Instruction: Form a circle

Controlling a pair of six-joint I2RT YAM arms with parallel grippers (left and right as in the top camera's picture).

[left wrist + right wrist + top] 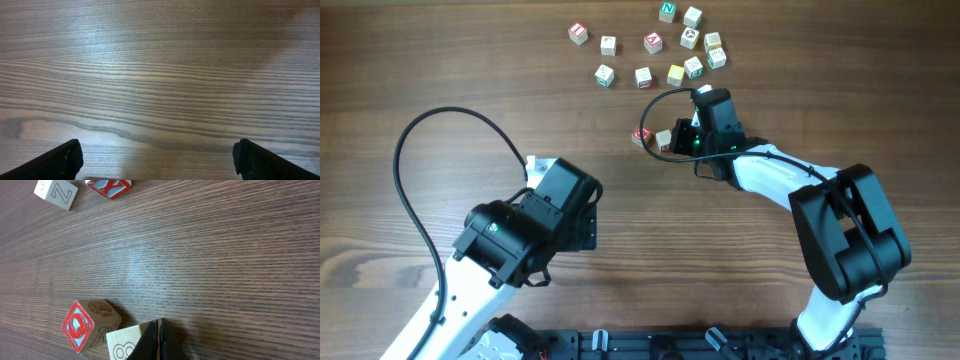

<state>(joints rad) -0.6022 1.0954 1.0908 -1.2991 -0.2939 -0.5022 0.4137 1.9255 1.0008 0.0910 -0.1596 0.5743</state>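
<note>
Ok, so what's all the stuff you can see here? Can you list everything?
far blocks: twelve, pale wood with red, green or yellow marks, scattered loosely at the far side of the table, no ring yet
Q block: one, pale wood with a red face, near the right fingers
8 block: one, pale wood, right beside the right fingers
table: one, brown wood, under everything
cables: two, black, one looping by each arm
left arm: one, black and white, near side, away from the blocks
right arm: one, black and white, reaching toward the blocks
left fingers: two, black, wide open over bare wood
right fingers: two, black, shut together
</note>
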